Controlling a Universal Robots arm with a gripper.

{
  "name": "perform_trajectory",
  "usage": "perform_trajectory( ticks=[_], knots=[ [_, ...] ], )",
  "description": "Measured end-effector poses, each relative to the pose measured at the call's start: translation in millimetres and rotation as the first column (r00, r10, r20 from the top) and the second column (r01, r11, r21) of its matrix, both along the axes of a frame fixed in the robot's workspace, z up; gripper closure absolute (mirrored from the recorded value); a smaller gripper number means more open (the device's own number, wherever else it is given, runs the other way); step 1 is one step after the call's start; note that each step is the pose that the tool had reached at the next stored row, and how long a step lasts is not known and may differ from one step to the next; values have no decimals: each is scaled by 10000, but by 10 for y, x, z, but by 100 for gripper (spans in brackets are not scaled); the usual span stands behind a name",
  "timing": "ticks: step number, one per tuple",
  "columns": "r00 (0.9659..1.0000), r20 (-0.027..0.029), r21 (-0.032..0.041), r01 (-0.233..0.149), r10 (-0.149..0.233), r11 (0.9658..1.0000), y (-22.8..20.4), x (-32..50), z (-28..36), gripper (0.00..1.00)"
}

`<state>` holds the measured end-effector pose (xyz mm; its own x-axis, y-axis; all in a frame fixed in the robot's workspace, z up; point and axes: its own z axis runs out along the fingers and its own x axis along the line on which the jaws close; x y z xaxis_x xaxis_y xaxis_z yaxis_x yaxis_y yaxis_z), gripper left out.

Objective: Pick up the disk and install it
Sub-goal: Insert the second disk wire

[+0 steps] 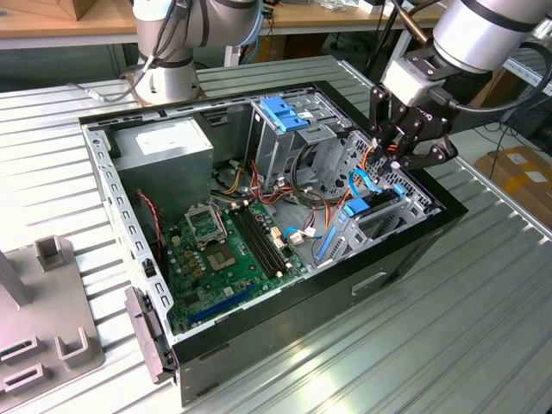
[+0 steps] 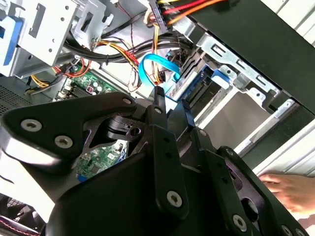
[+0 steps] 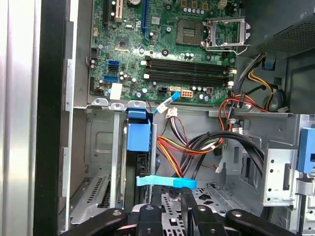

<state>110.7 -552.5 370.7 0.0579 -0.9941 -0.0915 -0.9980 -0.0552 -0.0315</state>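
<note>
- Over the drive-bay corner of one open computer case, at the exterior view's right, one end effector is being held above the parts.
- Its two fingers are being kept narrowly parted, and nothing is being gripped between them in either wrist view.
- One disk is being carried on edge in a metal bay just beside the case's side wall. Its blue carrier is being shown just beyond the fingertips in the first wrist view.
- One light-blue flat cable is being draped across the bay, between the disk and the fingertips.
- One motherboard is being shown flat on the case floor, with one power-supply box beside it.
- One drive cage with a blue cap is being shown at the case's far end.
- One bundle of red, yellow and black wires is being routed next to the disk.
- One person's hand is being rested outside the case, in the second wrist view.
- One ribbed metal worktop is being used to carry the case and one grey fixture at the exterior view's left.
- Two robot arms are being shown in the exterior view, the second arm standing behind the case.
</note>
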Motion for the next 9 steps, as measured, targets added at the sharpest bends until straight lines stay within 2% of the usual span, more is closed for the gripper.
perform_trajectory(
  ticks=[5, 9],
  knots=[
    [9999, 0, 0, -143, 143, 9999, 84, 39, 0, 70],
    [9997, 0, 1, -256, 256, 9997, 122, 74, 0, 70]
  ],
)
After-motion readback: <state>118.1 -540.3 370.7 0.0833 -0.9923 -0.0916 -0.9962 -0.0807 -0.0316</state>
